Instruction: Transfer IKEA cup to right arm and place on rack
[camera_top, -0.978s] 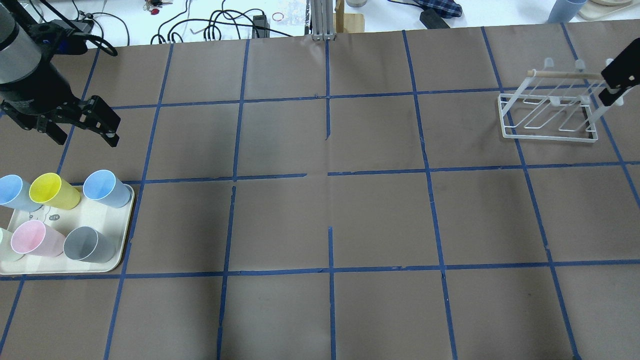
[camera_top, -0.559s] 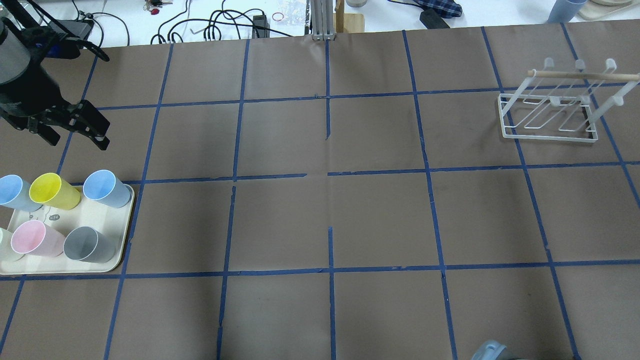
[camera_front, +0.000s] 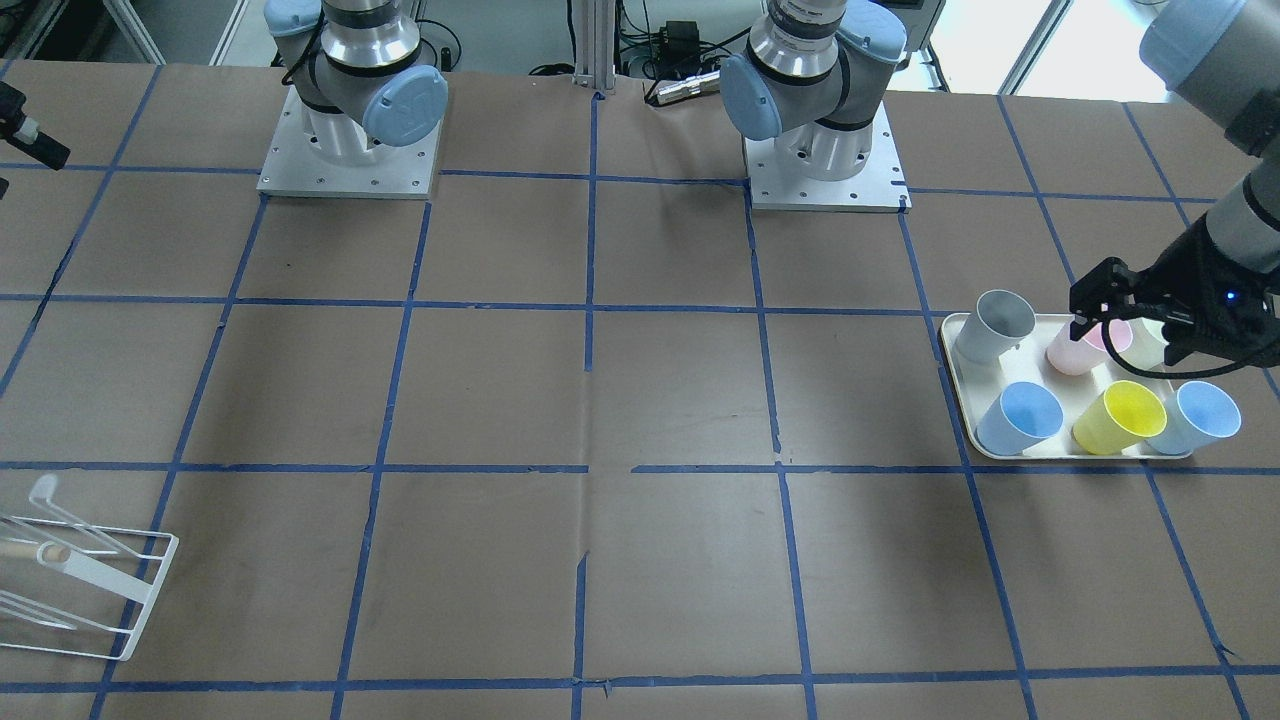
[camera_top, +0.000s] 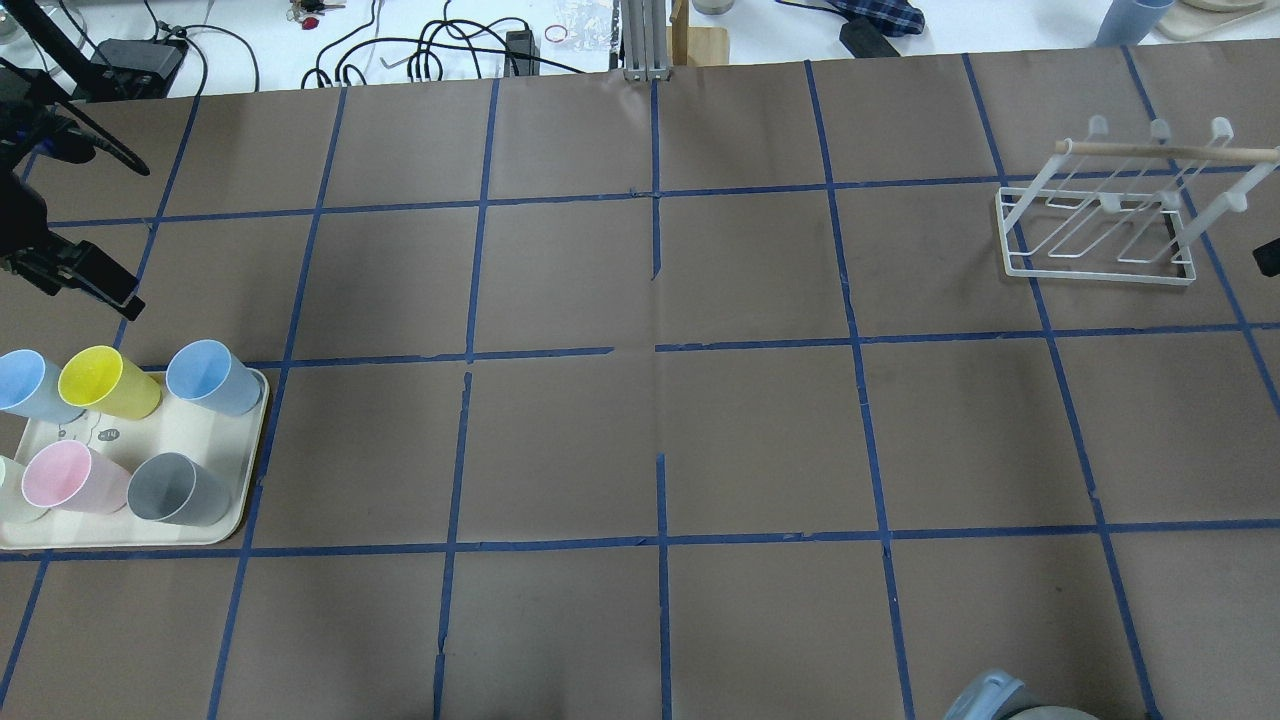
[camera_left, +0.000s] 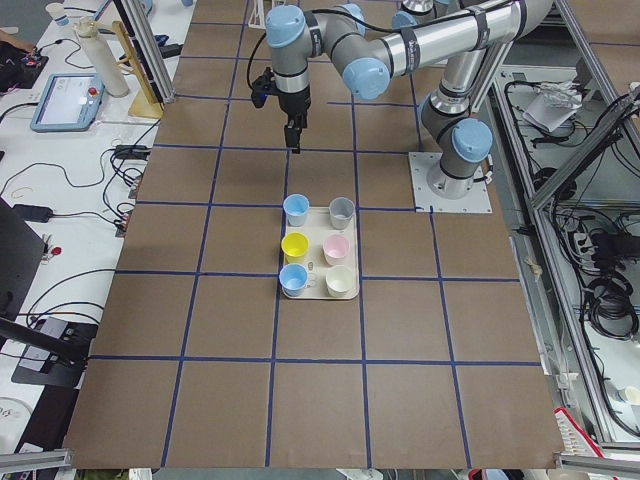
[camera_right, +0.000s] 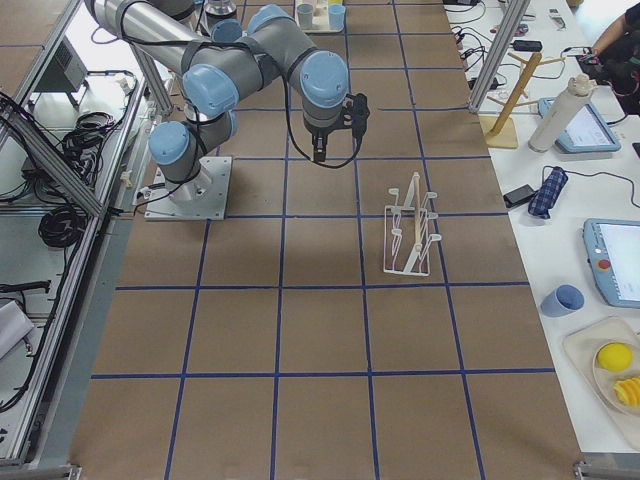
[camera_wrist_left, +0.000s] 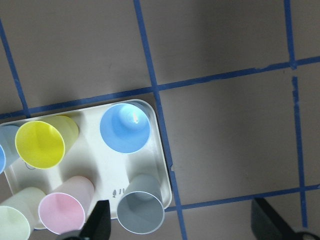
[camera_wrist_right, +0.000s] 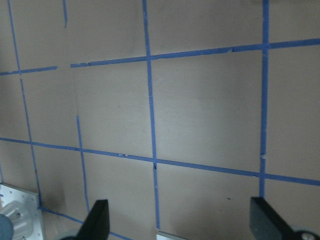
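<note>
Two pale-blue IKEA cups (camera_top: 205, 375) (camera_top: 25, 380) stand open end up on a cream tray (camera_top: 255, 470) with yellow, pink, grey and pale-green cups. My left gripper (camera_front: 1130, 335) is open and empty, high above the tray; the left wrist view shows a blue cup (camera_wrist_left: 125, 127) below its spread fingers (camera_wrist_left: 100, 222). My right gripper (camera_wrist_right: 181, 225) is open and empty over bare table, near the robot's side of the white wire rack (camera_right: 410, 225). The rack (camera_top: 1100, 220) holds nothing.
The yellow cup (camera_top: 100, 380), pink cup (camera_top: 65, 475) and grey cup (camera_top: 175, 488) crowd the tray. The right arm's elbow (camera_top: 1000, 700) pokes in at the overhead view's bottom edge. Cables and clutter lie beyond the table's far edge.
My left gripper has moved left, toward the overhead view's left edge, still open. The right gripper has left the rack's dowel and only just shows at the right edge.
</note>
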